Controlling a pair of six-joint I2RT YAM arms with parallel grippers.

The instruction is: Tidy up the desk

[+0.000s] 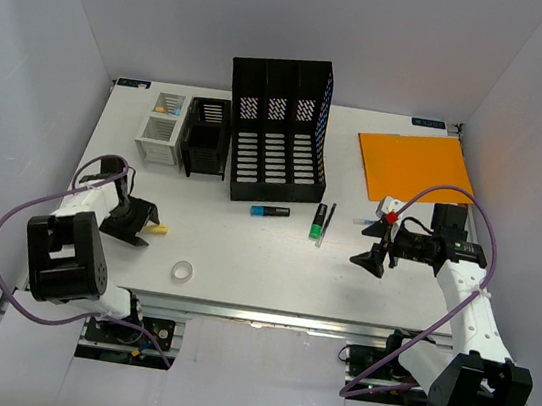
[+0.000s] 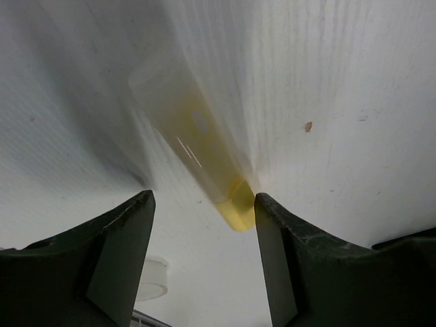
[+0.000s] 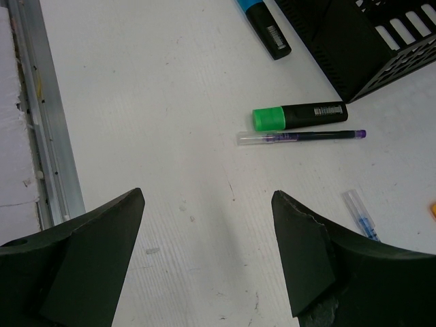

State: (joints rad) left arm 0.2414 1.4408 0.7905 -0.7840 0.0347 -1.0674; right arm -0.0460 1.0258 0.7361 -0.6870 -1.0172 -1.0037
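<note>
The desk (image 1: 244,250) is a white tabletop with a metal rail (image 1: 265,315) along its front. My left gripper (image 1: 138,228) is open and low at the left. A yellow highlighter (image 2: 197,146) lies on the desk with its yellow end between the fingers, close to the right finger (image 2: 286,252); it also shows in the top view (image 1: 157,230). My right gripper (image 1: 375,246) is open and empty above bare desk (image 3: 204,170), near a green highlighter (image 3: 300,116) and a purple pen (image 3: 303,137).
A black file organizer (image 1: 277,133), a black mesh holder (image 1: 207,136) and a white mesh holder (image 1: 161,137) stand at the back. An orange folder (image 1: 416,166) lies back right. A blue highlighter (image 1: 270,211) and a tape roll (image 1: 182,271) lie on the desk.
</note>
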